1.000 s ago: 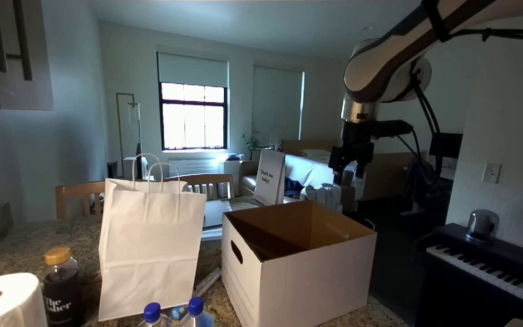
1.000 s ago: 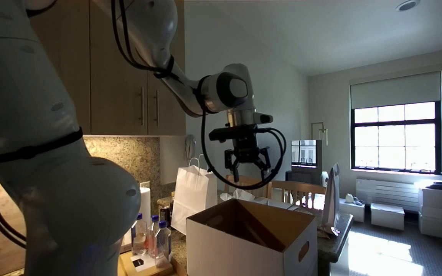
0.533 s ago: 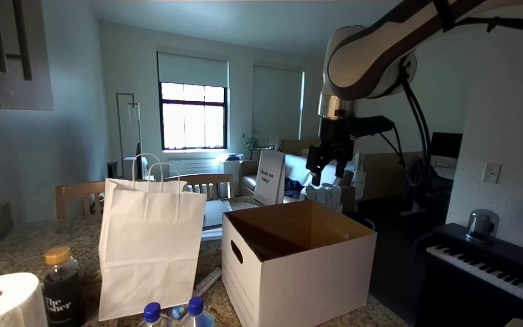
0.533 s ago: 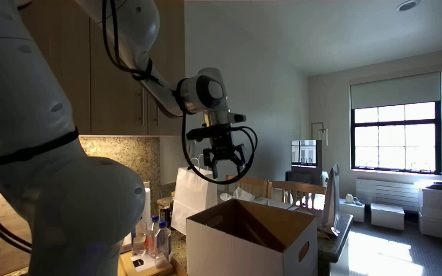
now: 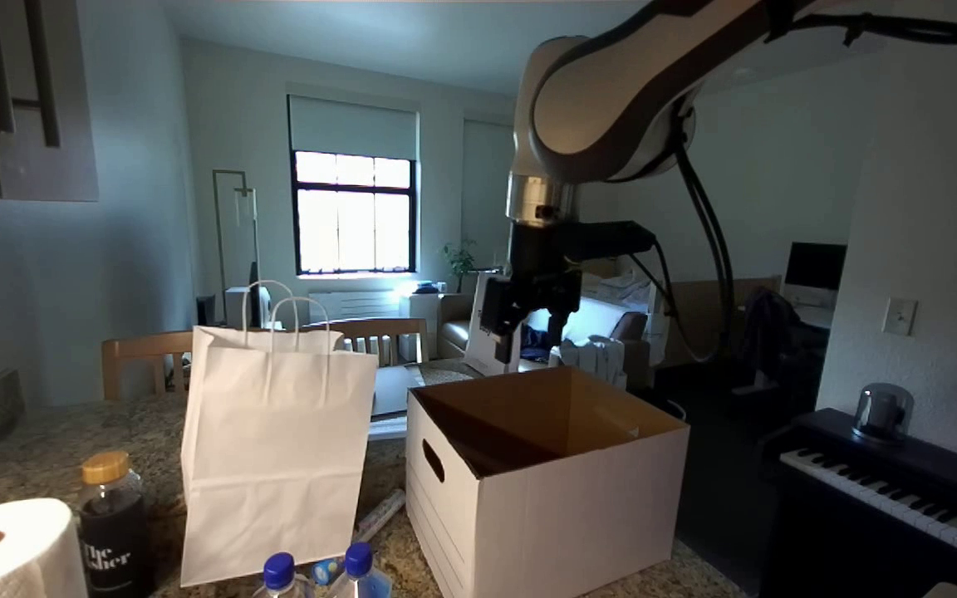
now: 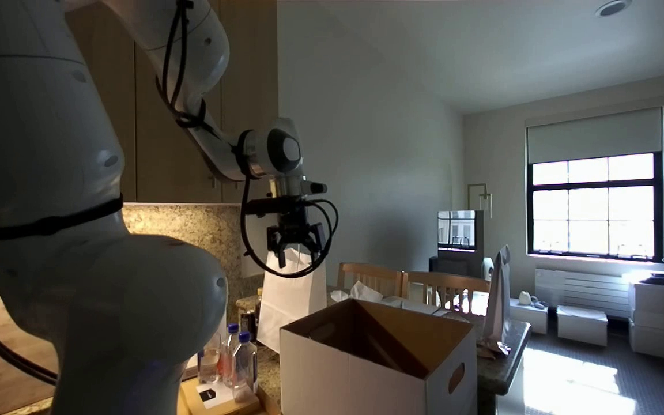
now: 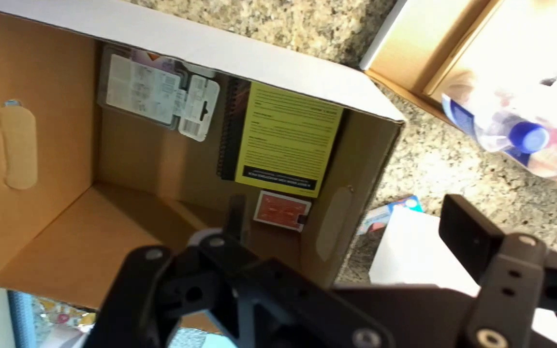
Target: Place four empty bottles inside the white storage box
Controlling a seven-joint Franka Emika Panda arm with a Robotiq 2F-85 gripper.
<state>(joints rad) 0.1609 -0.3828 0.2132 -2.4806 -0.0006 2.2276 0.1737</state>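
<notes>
Nearest in an exterior view, blue-capped clear plastic bottles [image 5: 360, 577] stand upright near the white storage box [image 5: 582, 515], outside it; a white paper towel roll [image 5: 26, 556] stands at the left edge; farther back, the box holds a yellow printed booklet [image 7: 288, 140], seen from the wrist; a white paper bag [image 5: 279, 465] stands on the granite surface [image 5: 38, 440]; the pincer [image 5: 528, 342] hangs higher than the box's rim, jaws spread apart; beyond is a bright window [image 5: 354, 212].

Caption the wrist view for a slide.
Looking down past the open end effector into the white box, a yellow booklet inside, blue-capped bottles outside.
</notes>
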